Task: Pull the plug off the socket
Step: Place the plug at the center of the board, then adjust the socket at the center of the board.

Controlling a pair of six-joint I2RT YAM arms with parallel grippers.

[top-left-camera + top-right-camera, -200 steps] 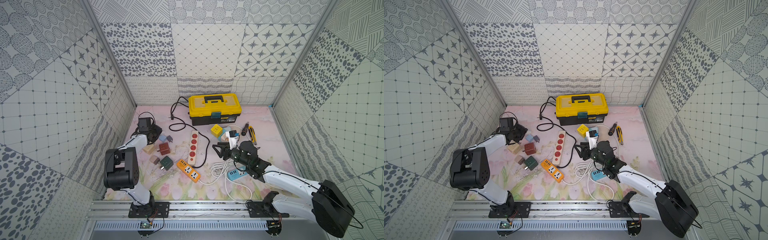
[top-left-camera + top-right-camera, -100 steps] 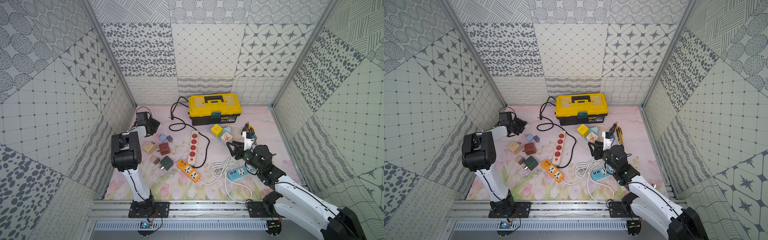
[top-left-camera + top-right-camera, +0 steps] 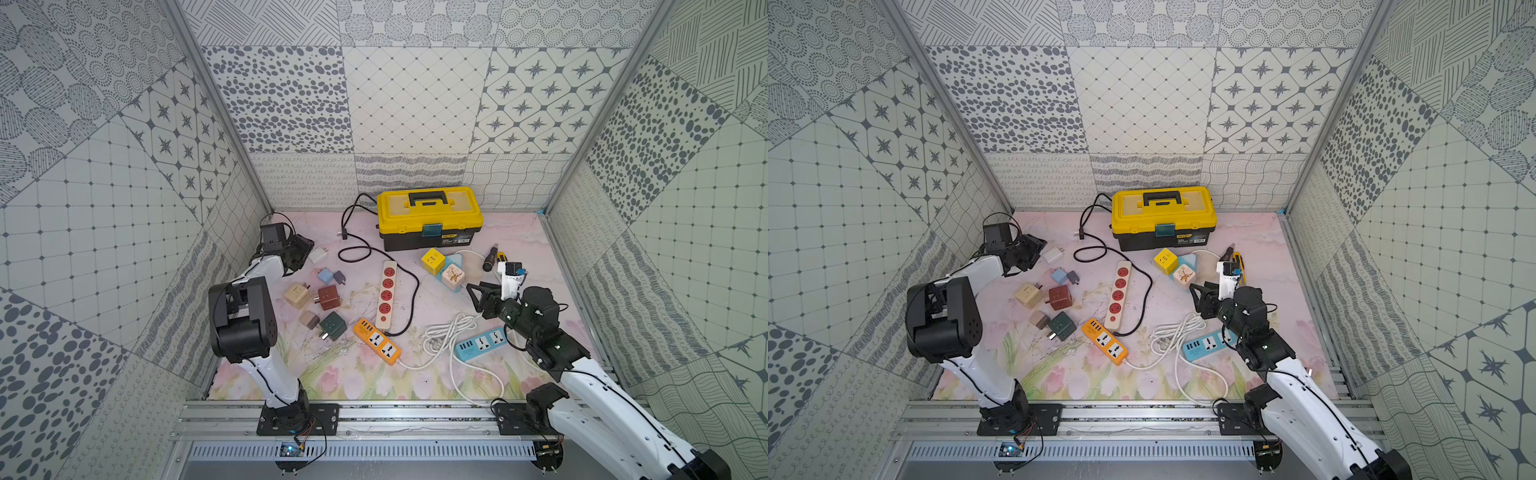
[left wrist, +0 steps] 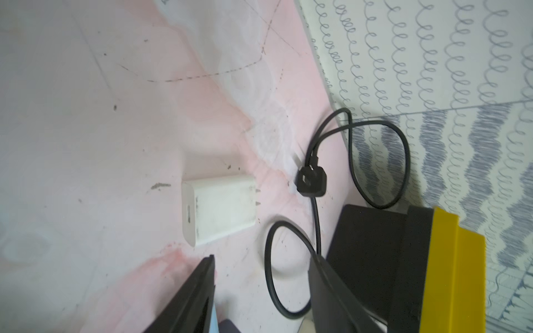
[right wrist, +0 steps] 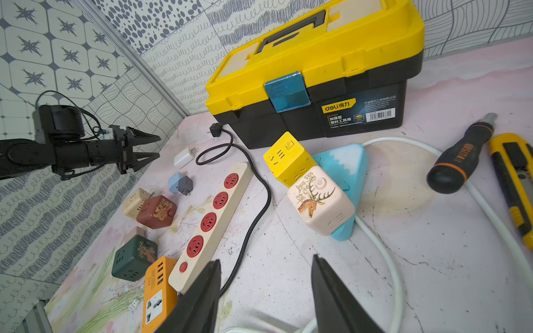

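Left jaws stand apart and empty; just ahead of them the white plug [image 4: 219,210] lies loose on the scuffed pink flowered bench [image 3: 357,374]. Right jaws also apart, empty. Patterned grey-and-white walls [image 3: 415,104] enclose the bench.

The white plug [image 3: 318,254] is a chunky little rectangular charger block, a bit scuffed, lying flat on its broad side on the pink mat [image 3: 519,232] over toward the back left corner. It's sitting loose, not stuck in any socket. Its two short metal prongs [image 4: 257,190] are bare and level with the mat, and there's a USB slot [image 4: 189,214] on the opposite end.
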